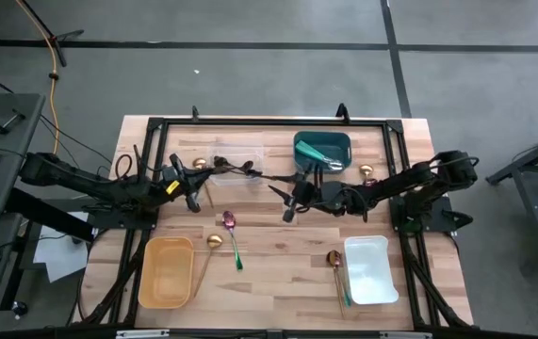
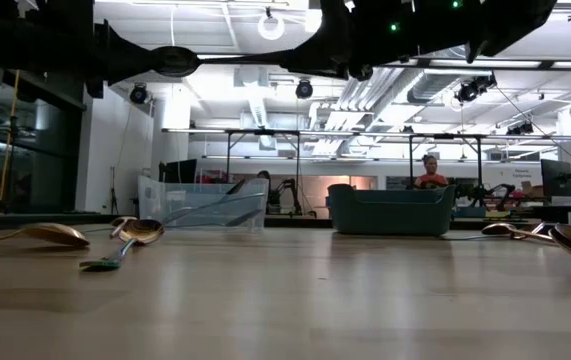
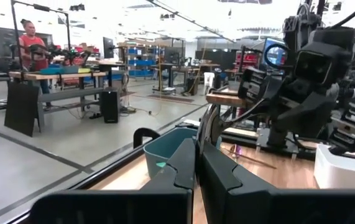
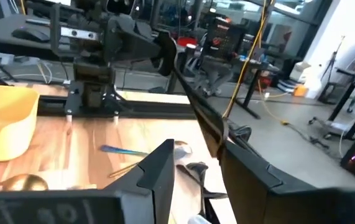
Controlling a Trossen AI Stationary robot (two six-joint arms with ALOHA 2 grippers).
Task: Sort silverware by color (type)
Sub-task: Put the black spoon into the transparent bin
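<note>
We keep the left end effector clenched on what looks like a black utensil (image 4: 196,112), holding it level over the clear container (image 1: 237,156); right end effector is part open by the utensil.

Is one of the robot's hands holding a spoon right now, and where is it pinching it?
Yes. The left hand holds a dark utensil by one end, up over the table. The right hand is part open and holds nothing.

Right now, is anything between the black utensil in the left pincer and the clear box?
Nothing visible. Only air lies between the left pincer, holding the black utensil, and the clear box. The right pincer is off to the box's side.
</note>
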